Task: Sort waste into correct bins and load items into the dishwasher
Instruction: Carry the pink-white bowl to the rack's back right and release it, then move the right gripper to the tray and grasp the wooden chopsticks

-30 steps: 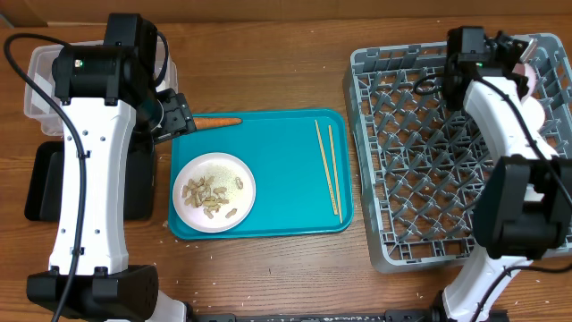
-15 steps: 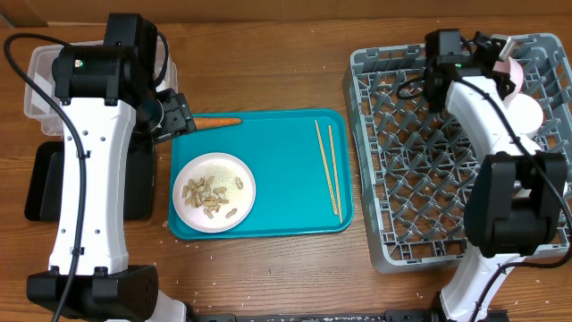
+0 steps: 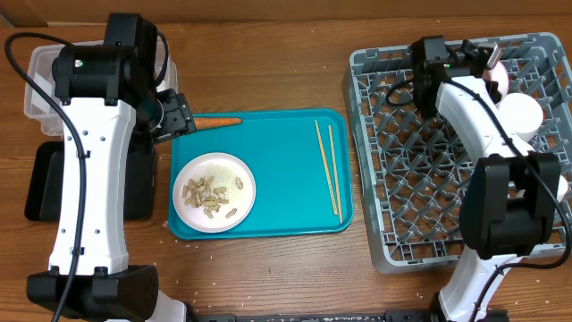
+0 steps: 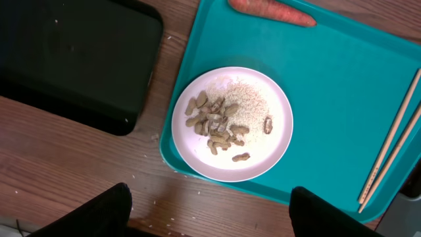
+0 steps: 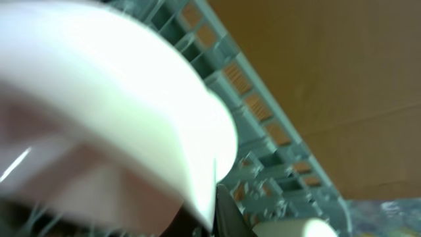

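Chopsticks (image 3: pixel 327 166) lie parallel on teal tray (image 3: pixel 286 143), long axis near-to-far; left hand (image 4: pixel 214 214) spread apart, right hand (image 3: pixel 487 61) state unclear.

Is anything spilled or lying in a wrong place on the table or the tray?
Yes. A few white crumbs lie scattered on the table beside a corner of the teal tray, off the plate. The carrot by the rim also looks stray.

Brown wooden desk (image 3: pixel 268 80) right across the overhead view, grain and plank seams running left to right. Matte finish, darker streaks here and there. Even, soft light, only faint shadows on the wood. Tan cardboard sheet (image 3: pixel 18 11) at the desk's far left corner. From the right wrist, at the desk's far right, blurred flat brown surface (image 5: pixel 342 66), too soft to tell wood from cardboard.
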You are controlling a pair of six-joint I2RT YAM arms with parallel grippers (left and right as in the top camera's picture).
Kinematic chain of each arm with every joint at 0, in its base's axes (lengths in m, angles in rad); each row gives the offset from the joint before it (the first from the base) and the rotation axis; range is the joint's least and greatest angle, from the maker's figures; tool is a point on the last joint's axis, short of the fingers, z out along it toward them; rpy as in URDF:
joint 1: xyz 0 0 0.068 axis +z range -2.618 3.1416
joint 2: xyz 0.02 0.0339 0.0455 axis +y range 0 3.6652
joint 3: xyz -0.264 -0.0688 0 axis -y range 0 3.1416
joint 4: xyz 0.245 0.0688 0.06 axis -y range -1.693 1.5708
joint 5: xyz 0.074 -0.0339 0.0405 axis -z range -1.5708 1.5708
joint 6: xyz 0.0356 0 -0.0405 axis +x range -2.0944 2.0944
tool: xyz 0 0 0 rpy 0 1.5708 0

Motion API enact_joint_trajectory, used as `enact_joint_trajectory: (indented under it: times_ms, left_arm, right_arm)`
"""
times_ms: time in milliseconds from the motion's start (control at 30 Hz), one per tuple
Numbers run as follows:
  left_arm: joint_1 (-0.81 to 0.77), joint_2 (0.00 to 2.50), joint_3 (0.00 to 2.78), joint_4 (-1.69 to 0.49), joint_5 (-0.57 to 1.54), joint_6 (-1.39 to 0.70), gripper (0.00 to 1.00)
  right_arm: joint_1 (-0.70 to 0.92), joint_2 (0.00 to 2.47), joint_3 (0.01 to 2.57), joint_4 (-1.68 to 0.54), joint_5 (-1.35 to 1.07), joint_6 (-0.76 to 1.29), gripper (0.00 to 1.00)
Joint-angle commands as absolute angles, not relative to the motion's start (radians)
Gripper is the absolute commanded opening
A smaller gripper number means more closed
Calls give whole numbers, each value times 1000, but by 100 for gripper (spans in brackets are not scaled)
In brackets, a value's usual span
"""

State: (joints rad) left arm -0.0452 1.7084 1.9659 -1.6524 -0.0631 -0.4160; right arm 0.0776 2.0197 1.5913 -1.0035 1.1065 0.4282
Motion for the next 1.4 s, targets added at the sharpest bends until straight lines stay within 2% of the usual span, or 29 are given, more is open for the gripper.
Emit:
enact_joint_trajectory:
  times_ms: [0, 100, 233, 267, 667, 733, 800, 867, 900, 1000, 1100, 1233, 1367]
  left_arm:
    - [-46, 1713, 1970, -1648, -55, -403, 79]
    - [-46, 1713, 1970, -1647, -55, -403, 79]
    - [-46, 1713, 1970, -1647, -55, -403, 79]
    - [-46, 1713, 1970, -1647, -55, -403, 79]
    - [-46, 1713, 1970, -1649, -55, -403, 79]
    - [-46, 1713, 1970, -1649, -55, -403, 79]
    - [-46, 1713, 1970, -1649, -55, -403, 79]
    - [-46, 1713, 1970, -1649, -55, -403, 80]
    - [-46, 1713, 1970, -1649, -55, -403, 80]
    - [-46, 1713, 1970, -1647, -55, -403, 83]
    - [-46, 1713, 1970, -1645, -55, -403, 84]
    - [-46, 1713, 1970, -1645, -55, -403, 84]
    - [-46, 1713, 1970, -1645, -55, -403, 84]
  right_arm:
    - [90, 2046, 1573, -1064, 807, 449, 9]
    - [98, 2046, 1573, -1100, 722, 449, 23]
    - [114, 2044, 1574, -1137, 619, 449, 57]
    - [119, 2042, 1574, -1140, 601, 449, 60]
    - [156, 1821, 1625, -1189, 557, 438, 71]
    - [156, 1770, 1640, -1201, 537, 437, 77]
    - [156, 1719, 1644, -1203, 484, 434, 87]
    - [156, 1671, 1644, -1199, 352, 389, 96]
    - [156, 1651, 1644, -1196, 247, 345, 98]
    - [157, 1623, 1644, -1209, -84, 228, 98]
    - [168, 1627, 1641, -1244, -266, 208, 97]
    - [240, 1629, 1618, -1266, -279, 180, 92]
    - [353, 1630, 1576, -1232, -183, 181, 94]
